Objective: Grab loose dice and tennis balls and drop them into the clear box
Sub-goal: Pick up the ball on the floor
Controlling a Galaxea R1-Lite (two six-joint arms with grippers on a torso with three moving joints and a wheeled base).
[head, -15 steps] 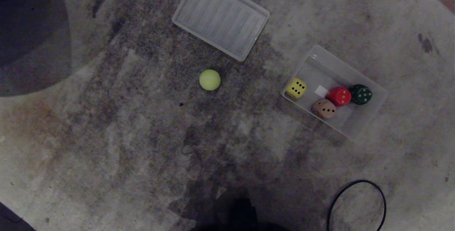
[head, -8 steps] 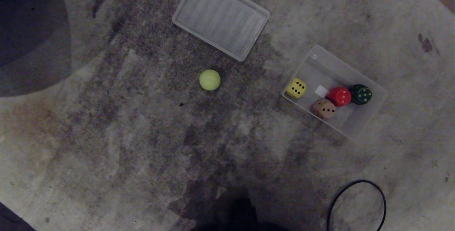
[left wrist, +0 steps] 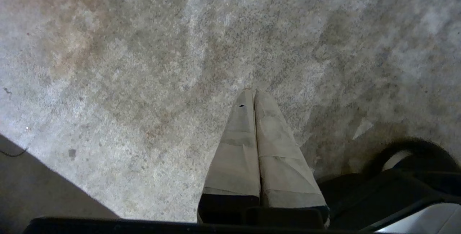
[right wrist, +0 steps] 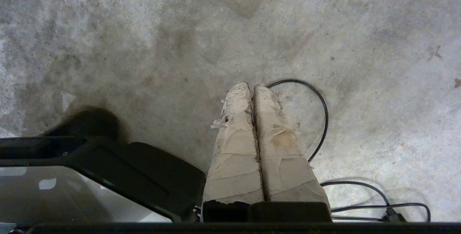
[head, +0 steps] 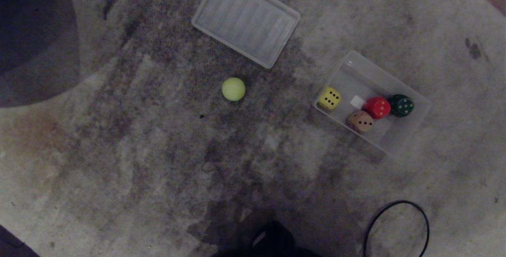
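Yellow-green fuzzy tennis ball point(head: 233, 89) sits loose on the floor just above centre of the head view, well apart from the small clear plastic box point(head: 411, 130) at right of centre. Only one ball visible.

All four dice are already in the box: yellow die point(head: 329, 98) against its left wall, peach die point(head: 360, 121), red die point(head: 377, 107) and dark green die point(head: 401, 105) clustered mid-box, red and green touching.

Step in hand, as I read it: ball pickup, not yet begun.

Left gripper point(left wrist: 254, 94) and right gripper point(right wrist: 251, 87) both hang over bare floor, taped fingers pressed together, holding nothing.

Next move likely needs: bring an arm over the ball, spread the fingers wide, straddle it. Round and fuzzy, so it may roll if nudged off-centre.

Surroundings:
- mottled grey carpet-like floor
- flat ribbed translucent tray point(head: 246, 19) at upper centre
- black cable loop point(head: 396, 225) at lower right
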